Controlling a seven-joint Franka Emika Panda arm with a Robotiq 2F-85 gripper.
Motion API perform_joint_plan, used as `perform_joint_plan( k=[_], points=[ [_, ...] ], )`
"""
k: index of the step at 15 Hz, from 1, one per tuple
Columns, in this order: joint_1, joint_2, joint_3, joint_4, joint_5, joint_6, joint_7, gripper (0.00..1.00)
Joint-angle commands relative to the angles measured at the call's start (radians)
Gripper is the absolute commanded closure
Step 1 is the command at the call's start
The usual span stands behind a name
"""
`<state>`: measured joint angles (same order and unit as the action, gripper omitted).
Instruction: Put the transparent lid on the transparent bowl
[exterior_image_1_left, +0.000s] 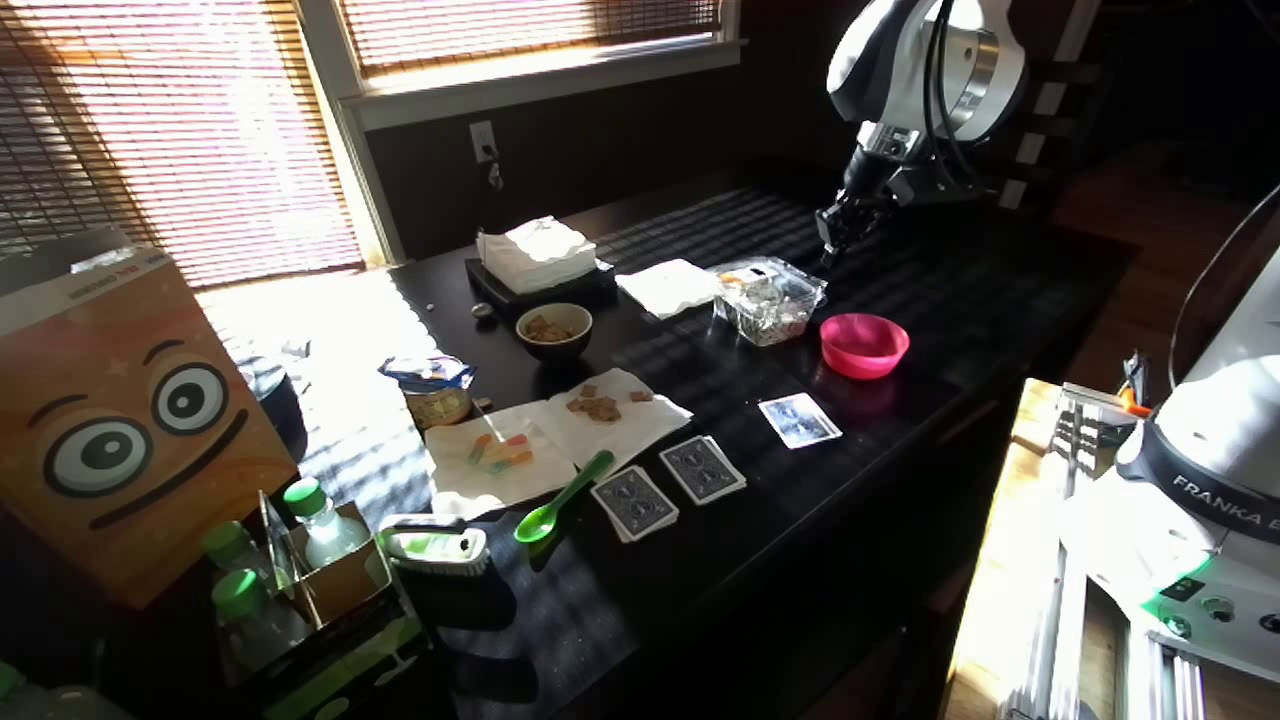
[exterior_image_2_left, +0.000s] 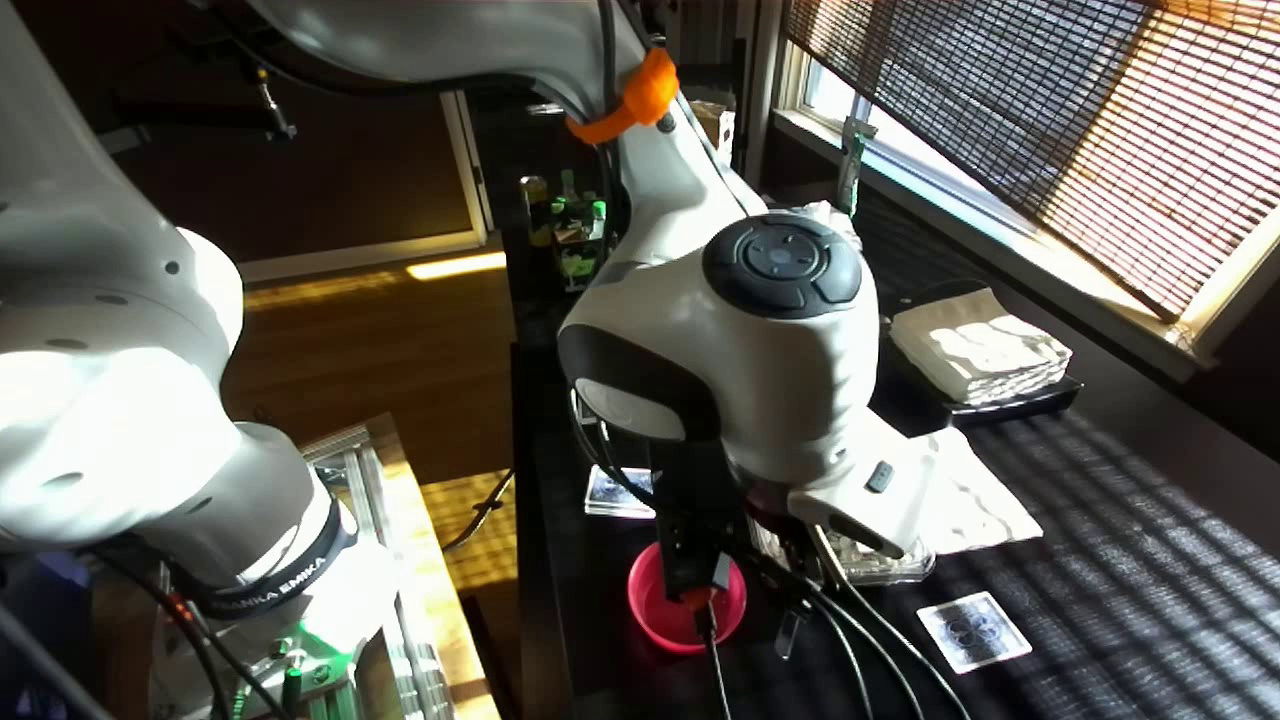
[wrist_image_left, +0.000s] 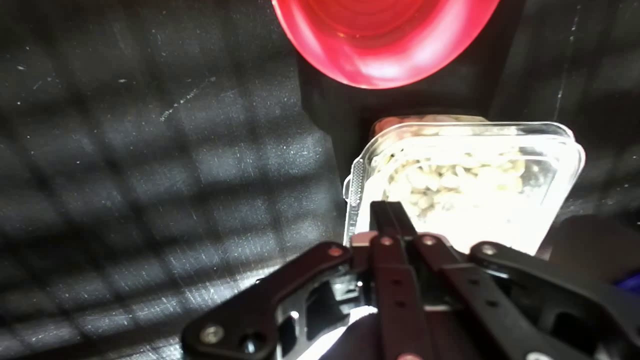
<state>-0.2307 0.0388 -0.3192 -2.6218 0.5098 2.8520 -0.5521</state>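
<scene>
The transparent bowl (exterior_image_1_left: 768, 328) is a clear squarish container with pale pieces inside, standing on the dark table. The transparent lid (exterior_image_1_left: 775, 272) glints over its top, and in the wrist view its rounded rim (wrist_image_left: 500, 129) spans the container. A strip of the bowl (wrist_image_left: 430, 119) shows past the lid's edge. I cannot tell whether the lid sits fully down. In an exterior view the arm partly hides the container (exterior_image_2_left: 890, 570). My gripper (exterior_image_1_left: 828, 248) is beside and above the container's far edge. In the wrist view its fingertips (wrist_image_left: 389, 204) meet with nothing visible between them.
A pink bowl (exterior_image_1_left: 865, 347) stands close beside the container. A white sheet (exterior_image_1_left: 670, 287) lies on its other side. A napkin stack (exterior_image_1_left: 540, 252), a dark bowl of crackers (exterior_image_1_left: 555, 330), playing cards (exterior_image_1_left: 800, 420) and a green spoon (exterior_image_1_left: 565, 498) are also on the table.
</scene>
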Motion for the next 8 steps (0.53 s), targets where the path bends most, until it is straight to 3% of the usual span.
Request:
perform_joint_plan(
  k=[1,8],
  points=[
    [0.007,-0.068,0.001,-0.033,-0.059,-0.056,0.052,1.0],
    [0.025,-0.028,0.036,-0.012,-0.043,-0.056,0.07,1.0]
  ],
)
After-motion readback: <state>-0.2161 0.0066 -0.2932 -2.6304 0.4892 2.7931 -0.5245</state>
